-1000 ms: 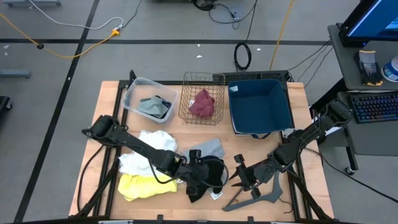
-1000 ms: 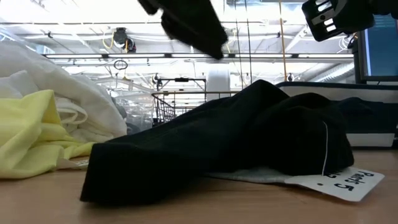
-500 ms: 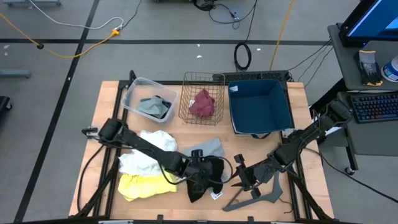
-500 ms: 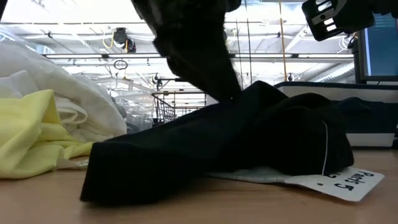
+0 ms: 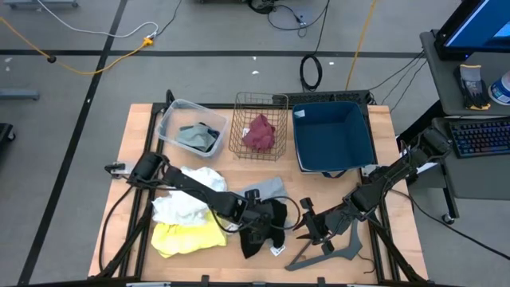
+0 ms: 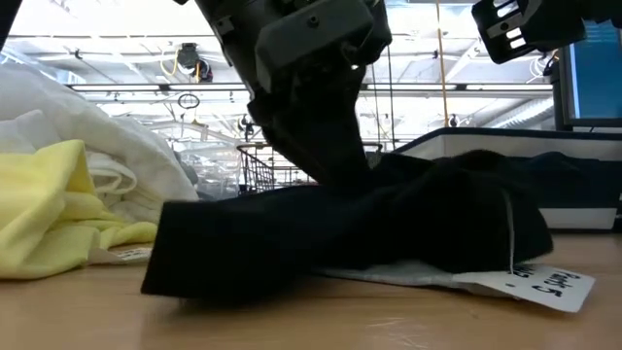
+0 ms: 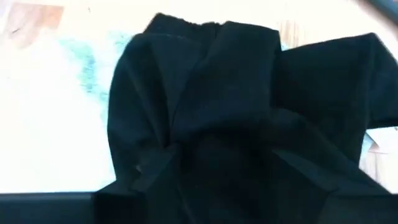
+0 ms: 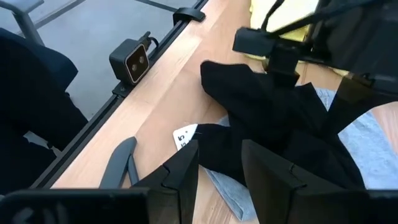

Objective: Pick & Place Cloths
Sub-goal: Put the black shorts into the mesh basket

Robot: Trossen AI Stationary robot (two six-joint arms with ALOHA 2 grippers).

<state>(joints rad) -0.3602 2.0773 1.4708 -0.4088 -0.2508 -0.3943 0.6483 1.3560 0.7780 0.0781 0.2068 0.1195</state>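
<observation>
**Left arm drops onto the black cloth**

Whereas a second ago the left arm hung above the heap, it has now come down across the desk (image 5: 143, 127) and its gripper (image 5: 256, 227) is buried in the black cloth (image 5: 267, 227), which lies at the front middle of the desk, partly over a light grey cloth (image 5: 269, 190). In the low view the cloth's peak has been pushed flat and its paper tag (image 6: 544, 284) has slid a little. The fingers are still spread, not yet pinched on fabric; the wrist view shows only black folds. I judge a grasp is about to be made.

The right gripper (image 5: 307, 226) waits just beside, fingers spread, near the hanger (image 5: 331, 253). White (image 5: 187, 195) and yellow (image 5: 187, 237) cloths remain unpicked; the maroon cloth (image 5: 259, 131) already sits in the wire basket (image 5: 239, 119).
</observation>
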